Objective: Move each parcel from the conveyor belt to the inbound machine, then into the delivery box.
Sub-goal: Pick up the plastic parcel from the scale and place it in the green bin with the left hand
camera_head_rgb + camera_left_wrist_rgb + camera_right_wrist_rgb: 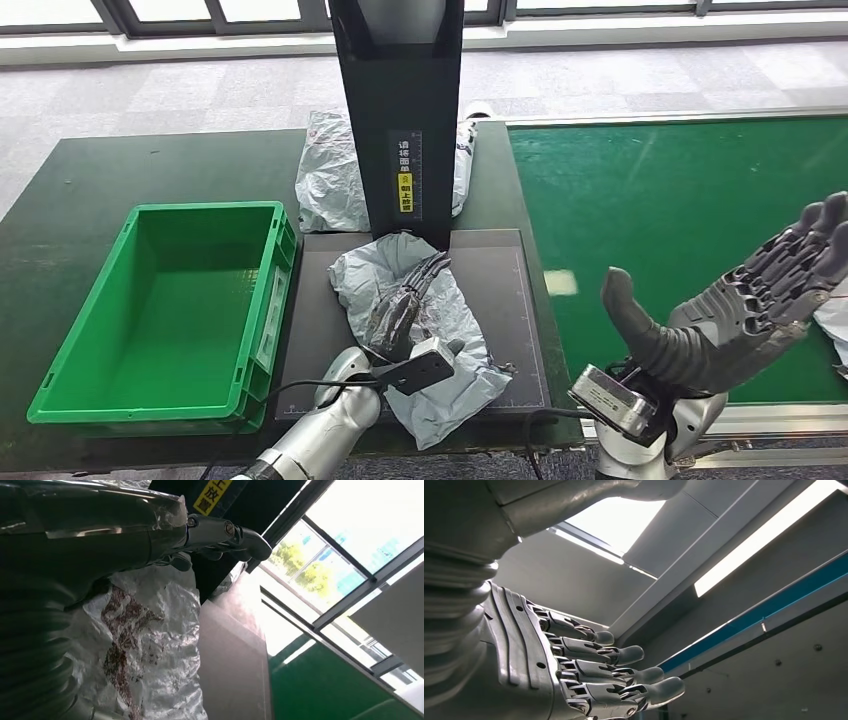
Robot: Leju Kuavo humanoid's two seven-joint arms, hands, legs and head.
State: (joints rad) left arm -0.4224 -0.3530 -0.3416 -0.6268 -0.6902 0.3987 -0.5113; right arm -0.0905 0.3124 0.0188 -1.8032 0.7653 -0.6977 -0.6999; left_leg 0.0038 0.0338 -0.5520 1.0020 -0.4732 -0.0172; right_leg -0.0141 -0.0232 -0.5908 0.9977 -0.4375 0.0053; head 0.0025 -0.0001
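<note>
Head view, left arm: reaching forward over the dark platform [500, 300] of the inbound machine [400, 110], with the left hand [405, 305] held just over a crumpled grey parcel [440, 385].
Left hand: fingers are stretching out above the parcel, not pressing on it or gripping the plastic. In the left wrist view the fingertips [235, 532] are in the air, clear of the wrinkled parcel [150, 645], close to the machine's black column.
Right arm: lifting up beside the green conveyor belt [680, 200], palm turned inward.
Right hand [745, 310]: spreading wide, thumb well apart from the fingers, holding nothing; the right wrist view is showing its fingers [624, 655] extended against a ceiling.
Writing: a yellow label [405, 190] with Chinese characters is sitting on the column, too small to read.
Second parcel [330, 180]: lying behind the column.
Green crate [60, 390]: standing left of the platform.
</note>
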